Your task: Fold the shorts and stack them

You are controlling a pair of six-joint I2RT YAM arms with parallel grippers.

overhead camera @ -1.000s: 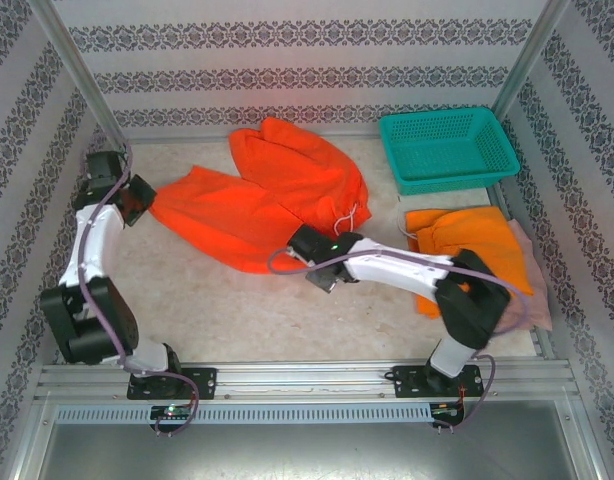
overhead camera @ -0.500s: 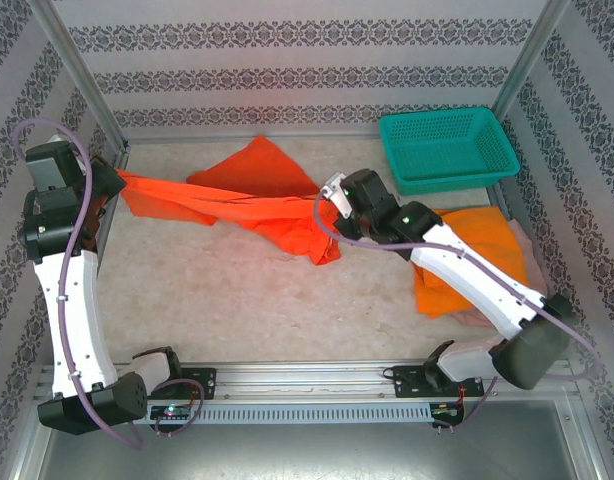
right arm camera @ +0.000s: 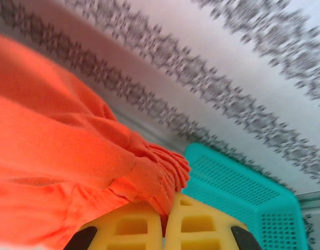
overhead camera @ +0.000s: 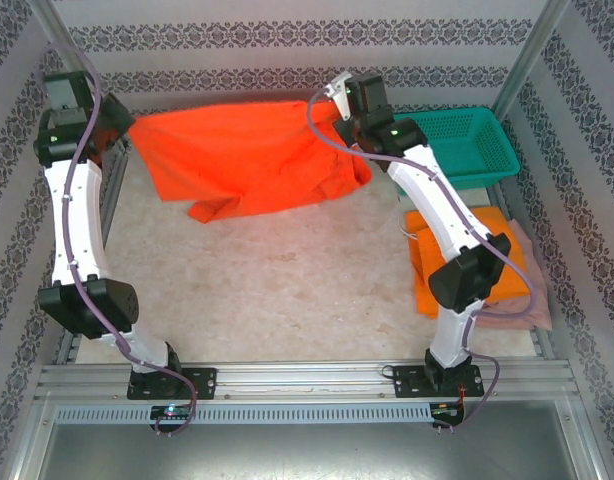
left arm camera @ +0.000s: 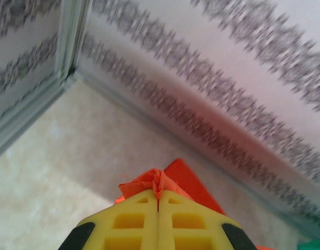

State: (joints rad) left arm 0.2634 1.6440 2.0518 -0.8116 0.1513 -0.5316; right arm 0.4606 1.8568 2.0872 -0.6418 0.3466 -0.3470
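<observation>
The bright orange soft cloth shorts (overhead camera: 247,155) hung stretched wide between the two arms, raised over the far part of the pale speckled tabletop (overhead camera: 287,290) and in front of the white back wall with grey patterned bands (overhead camera: 237,75). The left gripper (overhead camera: 124,128) was clenched on the upper left corner of the cloth and the right gripper (overhead camera: 347,108) on its upper right corner. The top edge ran nearly level from one to the other, while the bottom edge sagged lowest left of the middle; whether that fold touched the tabletop could not be told. From the left wrist, the left gripper (left arm camera: 158,200) had its yellow fingers (left arm camera: 131,221) pressed together on a small crumple of orange cloth at their tips. From the right wrist, the right gripper (right arm camera: 164,211) had its yellow fingers (right arm camera: 201,224) clamped on a gathered wad of the same shorts (right arm camera: 71,151), with the teal plastic mesh basket (right arm camera: 238,192) just beyond. Seen from above, that basket (overhead camera: 467,150) sat in the far right corner of the tabletop, partly behind the right arm. Nearer, along the right edge, folded lighter orange cloth shorts (overhead camera: 497,235) lay on top of dusty pink cloth shorts (overhead camera: 532,300), with a white drawstring (overhead camera: 410,234) at their left edge.
</observation>
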